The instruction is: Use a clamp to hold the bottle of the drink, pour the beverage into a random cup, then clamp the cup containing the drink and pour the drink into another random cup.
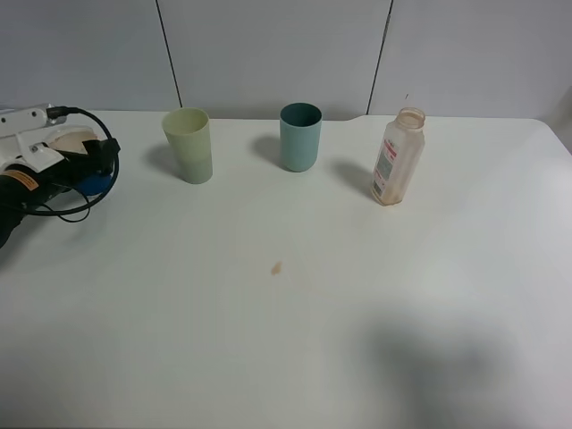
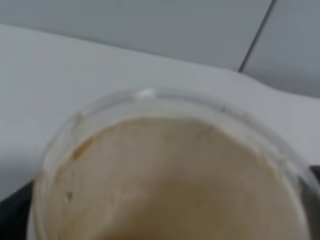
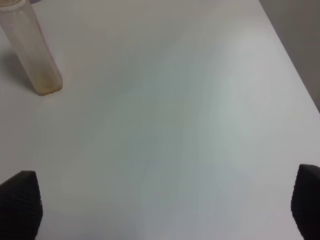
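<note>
The white cup with the blue band [image 1: 96, 183] stands at the table's far left, between the fingers of my left gripper [image 1: 85, 170]. In the left wrist view its brown-stained inside [image 2: 170, 185] fills the picture, and a dark fingertip [image 2: 11, 216] shows at each lower corner, set wide apart. The tall pale yellow-green tumbler [image 1: 189, 145] stands just right of that arm. The bottle [image 1: 398, 157] is upright at the back right, uncapped, with only a brownish film low inside [image 3: 32, 50]. My right gripper [image 3: 162, 205] hangs open over bare table, away from the bottle.
A teal cup [image 1: 300, 136] stands at the back between the tumbler and the bottle. A small brown drip [image 1: 276, 267] marks the middle of the white table [image 1: 295, 357]. A grey panelled wall runs behind the table. The right arm is out of the high view.
</note>
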### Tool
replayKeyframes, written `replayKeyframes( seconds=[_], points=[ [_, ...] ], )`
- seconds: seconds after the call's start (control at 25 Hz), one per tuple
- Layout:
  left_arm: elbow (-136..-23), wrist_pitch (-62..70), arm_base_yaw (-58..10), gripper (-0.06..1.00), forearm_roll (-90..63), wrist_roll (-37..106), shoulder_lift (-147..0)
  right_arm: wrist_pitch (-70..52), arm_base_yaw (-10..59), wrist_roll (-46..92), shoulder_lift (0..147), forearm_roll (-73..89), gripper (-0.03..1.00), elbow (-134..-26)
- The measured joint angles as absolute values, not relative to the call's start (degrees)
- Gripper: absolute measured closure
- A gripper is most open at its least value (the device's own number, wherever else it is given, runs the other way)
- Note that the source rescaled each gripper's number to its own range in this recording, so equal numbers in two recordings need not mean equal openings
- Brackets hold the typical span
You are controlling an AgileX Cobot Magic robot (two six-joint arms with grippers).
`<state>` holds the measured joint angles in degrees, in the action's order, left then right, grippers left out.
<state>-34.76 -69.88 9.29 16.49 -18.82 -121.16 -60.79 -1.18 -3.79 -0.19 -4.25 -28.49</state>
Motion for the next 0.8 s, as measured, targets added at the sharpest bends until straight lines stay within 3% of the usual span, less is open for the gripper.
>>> replayKeyframes(
  seconds=[0.04, 0.24, 0.64, 0.8],
  points=[
    [-34.65, -69.88, 9.29, 0.04, 16.55, -18.82, -120.19, -60.79, -1.18, -3.79, -0.19, -4.25, -0.03, -28.49],
    [-34.59, -69.83, 9.29, -0.04, 16.98, -18.82, -116.55, -60.79, -1.18, -3.79, -0.19, -4.25, -0.03, -28.49],
    [-30.77, -69.83, 9.29, -0.04, 18.37, -18.82, -105.75, -60.79, -1.18, -3.79, -0.19, -4.25, -0.03, -28.49],
    [-28.78, -69.77, 9.29, 0.02, 20.53, -19.35, -99.63, -60.79, -1.18, -3.79, -0.19, -4.25, -0.03, -28.49]
  ],
)
